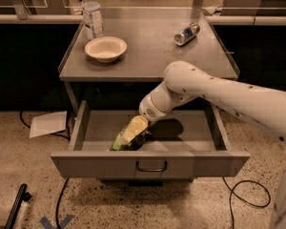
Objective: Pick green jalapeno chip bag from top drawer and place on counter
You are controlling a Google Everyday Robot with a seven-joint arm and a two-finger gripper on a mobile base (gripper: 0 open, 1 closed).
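The top drawer [200, 162] stands pulled open below the counter [148, 56]. The green jalapeno chip bag [117, 143] lies in the drawer's front left-centre part, and only its left green edge and dark right part show. My gripper [134, 130], pale yellow at the tip, reaches down into the drawer from the right and sits right on top of the bag, covering most of it. My white arm [219, 92] crosses over the drawer's right half.
On the counter stand a white bowl [106, 48] and a water bottle [92, 14] at the left, and a silver can [187, 34] lies at the back right. A sheet of paper [48, 124] and cables [243, 194] lie on the floor.
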